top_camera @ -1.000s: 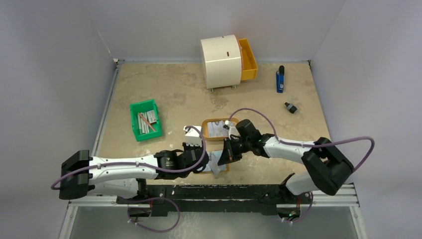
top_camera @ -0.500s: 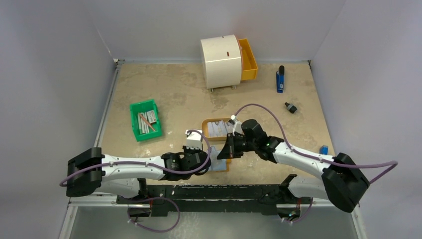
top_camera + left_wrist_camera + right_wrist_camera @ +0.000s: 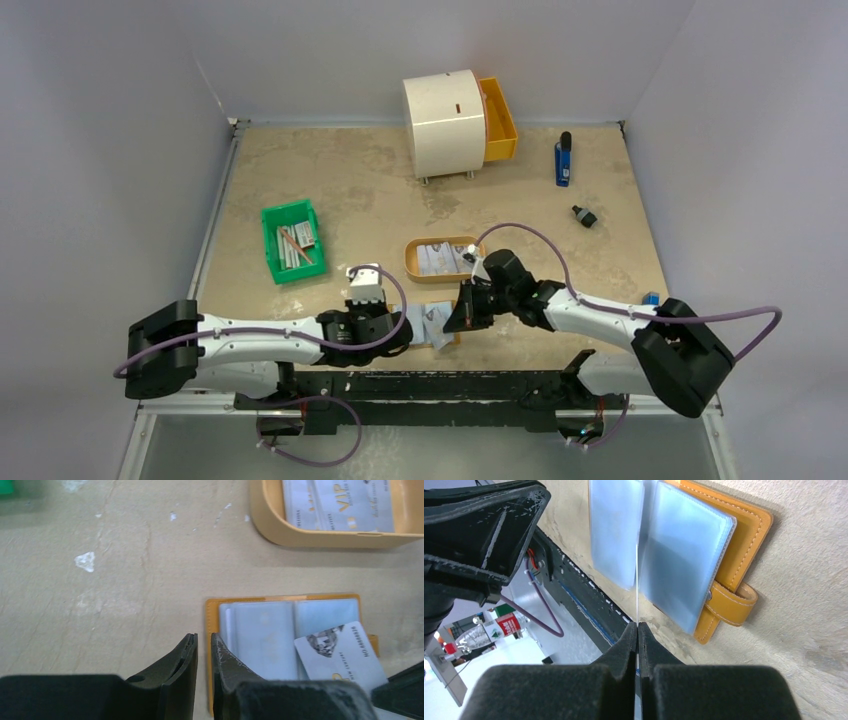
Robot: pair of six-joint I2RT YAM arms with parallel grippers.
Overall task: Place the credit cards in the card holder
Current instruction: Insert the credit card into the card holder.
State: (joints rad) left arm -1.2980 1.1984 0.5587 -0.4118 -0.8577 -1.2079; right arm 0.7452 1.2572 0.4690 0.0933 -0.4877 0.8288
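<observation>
The tan card holder lies open near the table's front edge, its clear sleeves fanned out. My right gripper is shut on a white credit card, seen edge-on as a thin line reaching between two sleeves. In the left wrist view this card lies slanted over the sleeves. My left gripper is nearly shut at the holder's left edge, with nothing seen between its fingers. More cards lie in the tan tray.
A green bin with grey bars stands at the left. A white round drawer unit with an orange drawer is at the back. A blue object and a small black one lie at the right. The black rail runs just in front of the holder.
The left gripper has moved down toward the table. The left wrist has drawn back to the holder's left side. The right gripper still holds the card at the sleeves.
</observation>
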